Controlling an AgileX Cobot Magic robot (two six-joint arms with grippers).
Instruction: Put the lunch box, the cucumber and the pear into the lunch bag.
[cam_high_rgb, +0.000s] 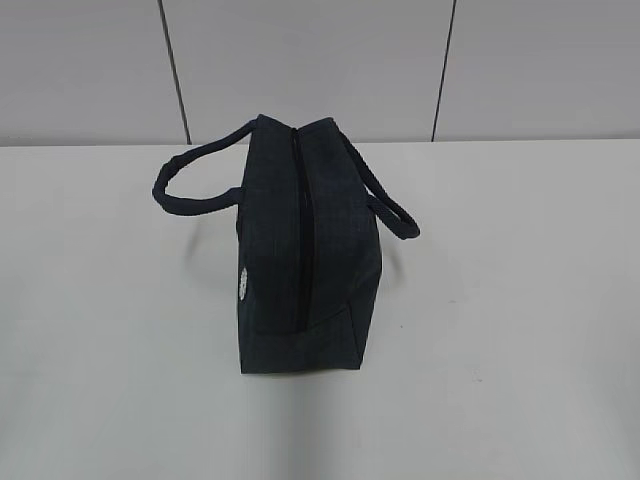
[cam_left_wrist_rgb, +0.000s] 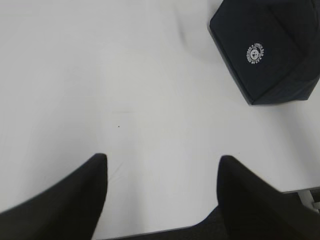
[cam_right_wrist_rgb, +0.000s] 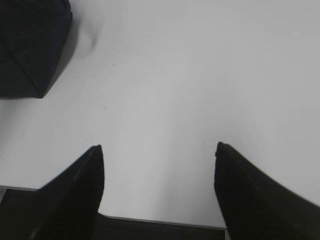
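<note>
While the left gripper (cam_left_wrist_rgb: 162, 167) hovers well above the white table (cam_high_rgb: 520, 300) with its fingers spread and nothing between them, one lunch bag (cam_high_rgb: 300, 250) stands mid-table, zipped, two handles out; the right gripper (cam_right_wrist_rgb: 159, 157) hovers likewise, spread wide and empty

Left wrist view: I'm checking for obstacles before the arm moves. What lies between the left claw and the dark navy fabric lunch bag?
Nothing: the left wrist view shows only bare white table between the open left claw and the dark navy fabric lunch bag.
</note>
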